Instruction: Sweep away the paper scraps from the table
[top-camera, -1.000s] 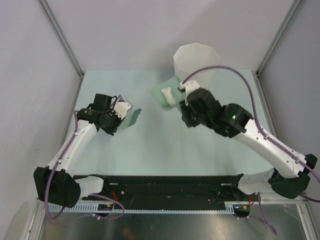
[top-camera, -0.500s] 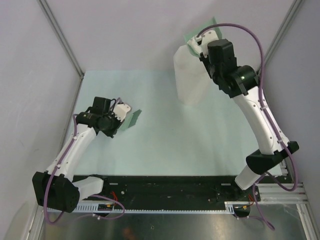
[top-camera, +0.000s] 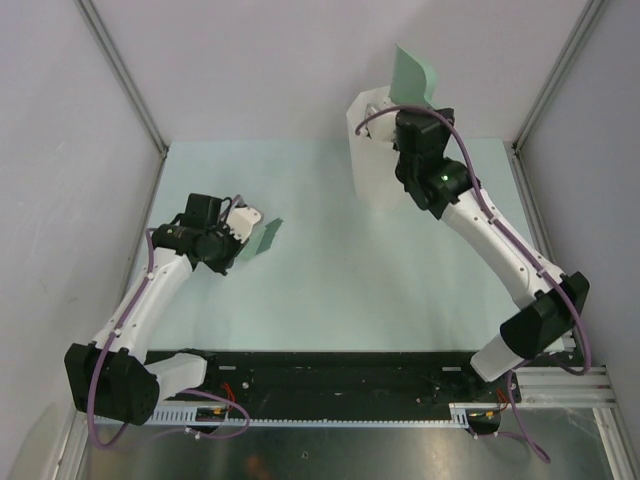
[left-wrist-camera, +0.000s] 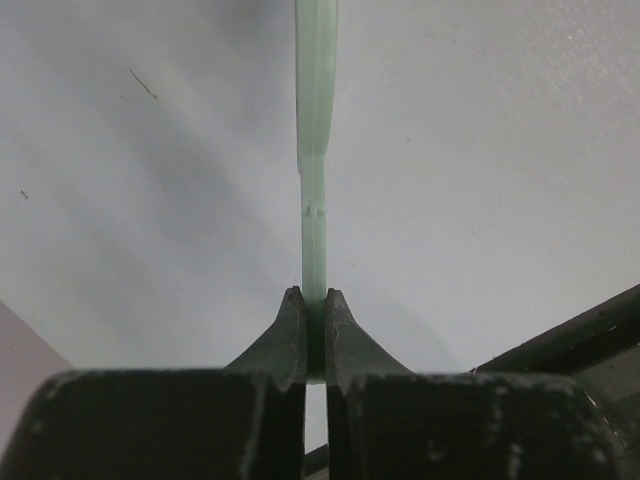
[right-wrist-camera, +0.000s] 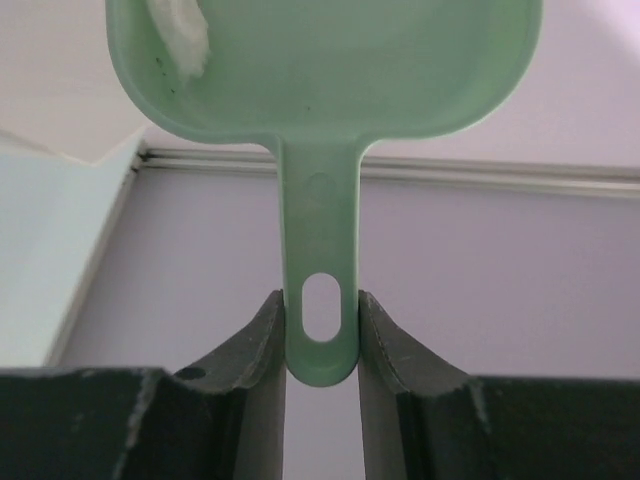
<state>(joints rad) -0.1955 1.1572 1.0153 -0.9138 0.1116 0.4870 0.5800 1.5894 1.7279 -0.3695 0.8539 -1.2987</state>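
At the upper right of the top view, the right gripper (top-camera: 400, 108) is clamping the handle of a pale green plastic dustpan (top-camera: 413, 74), holding it raised over a tall white faceted bin (top-camera: 372, 170). One small crumpled white paper scrap (right-wrist-camera: 182, 35) is lying in the pan's upper left corner in the wrist view. At left centre, the left gripper (top-camera: 238, 232) is pinching a thin flat green plastic scraper (top-camera: 265, 238) tight over the pale mint-green table (top-camera: 330, 280).

My left arm lies low with its elbow bent, its tool (left-wrist-camera: 314, 305) pinched shut on a thin green paddle (left-wrist-camera: 315, 150). My right arm stretches high toward the far side, wrist raised, its tool (right-wrist-camera: 320, 310) clamped around a green dustpan (right-wrist-camera: 350, 60) by its handle.
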